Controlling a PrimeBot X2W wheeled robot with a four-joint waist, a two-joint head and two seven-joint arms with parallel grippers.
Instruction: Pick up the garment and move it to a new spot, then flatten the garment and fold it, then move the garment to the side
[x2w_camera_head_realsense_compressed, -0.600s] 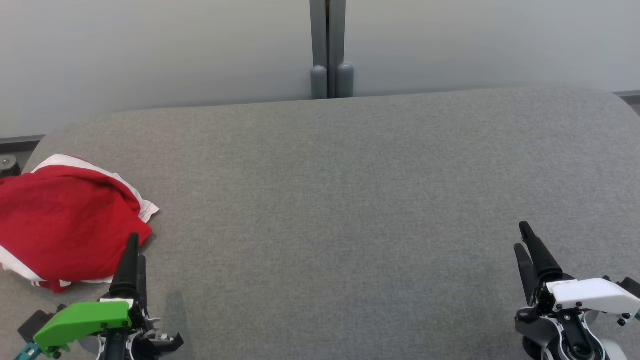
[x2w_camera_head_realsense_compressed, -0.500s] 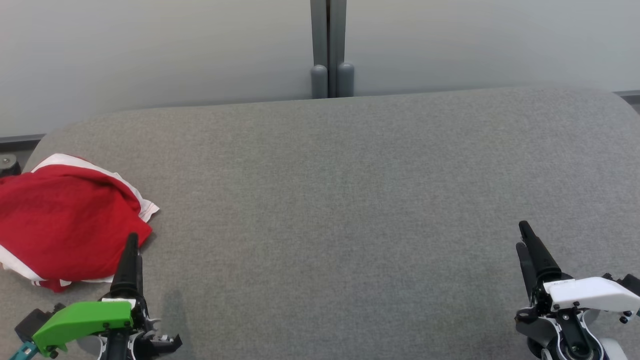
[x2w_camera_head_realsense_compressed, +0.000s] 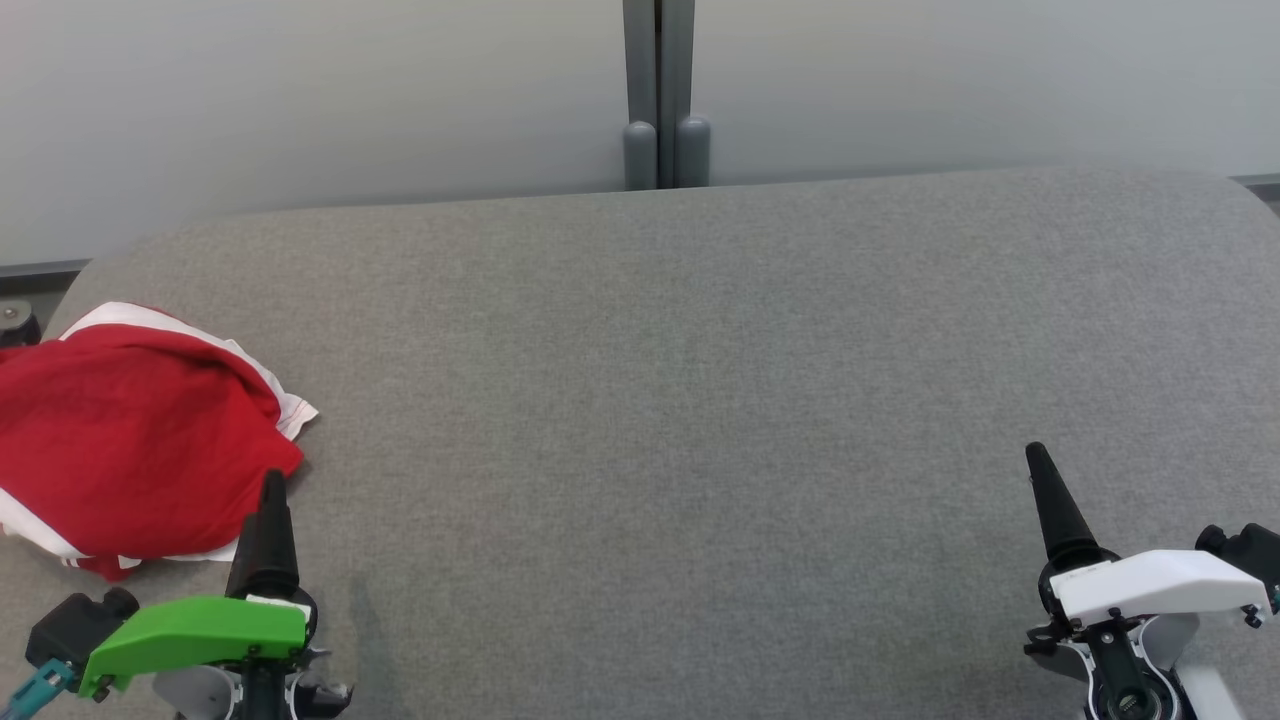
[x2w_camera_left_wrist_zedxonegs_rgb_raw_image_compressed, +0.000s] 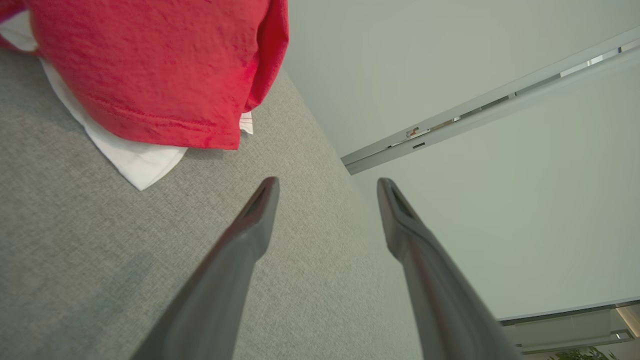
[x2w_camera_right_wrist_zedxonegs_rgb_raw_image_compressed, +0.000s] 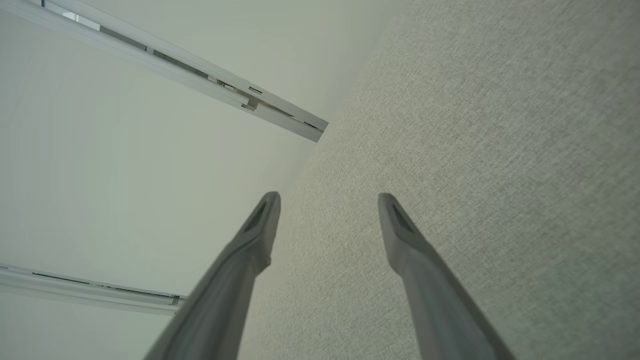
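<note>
The left pincer is open wide. In the left wrist view its two dark fingers stand far apart, and it has hold of nothing. It is low over the grey counter, at the near left, with its tips pointing away from the robot. The tips do not touch the counter. A green cover sits on the wrist behind the fingers.

Just past the tips lies the garment. It is red with white edges. It lies in a crumpled heap at the left end of the counter. In the left wrist view a white corner pokes out from under a red hem, and a strip of bare counter shows between the cloth and the fingers. So the left pincer is near the garment but not touching it.

The right pincer is open wide too. In the right wrist view its fingers stand far apart, and it holds nothing. It is at the near right of the counter, well apart from the garment. A white cover sits on its wrist.

Behind the counter is a pale wall. A grey post runs up the middle of the wall.
</note>
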